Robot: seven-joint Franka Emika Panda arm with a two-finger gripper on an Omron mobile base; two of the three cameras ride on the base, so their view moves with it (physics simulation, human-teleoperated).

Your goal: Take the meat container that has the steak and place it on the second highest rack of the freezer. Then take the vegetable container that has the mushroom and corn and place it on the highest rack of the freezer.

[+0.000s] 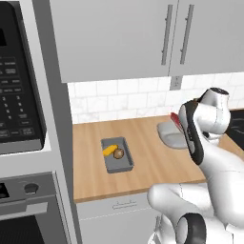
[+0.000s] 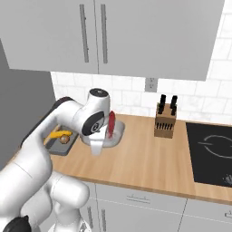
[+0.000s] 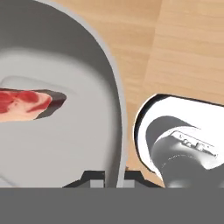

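The grey meat container (image 3: 65,131) fills the left of the hand view, with the red steak (image 3: 26,103) lying inside it. My gripper (image 3: 114,176) is shut on the container's near rim, which runs down between the fingertips. From the base views the meat container (image 1: 170,136) (image 2: 115,133) sits on the wooden counter (image 1: 143,167), partly hidden by my arm; the steak (image 2: 111,124) shows as a red strip. The vegetable container (image 1: 116,156) (image 2: 56,145) lies to its left, holding the yellow corn (image 1: 109,150) and brown mushroom (image 1: 118,153). The freezer is out of view.
A knife block (image 2: 165,120) stands at the back of the counter to the right, and a black stovetop (image 2: 213,152) lies beyond it. A microwave and oven stack (image 1: 21,109) bounds the counter on the left. Wall cabinets (image 1: 119,38) hang overhead.
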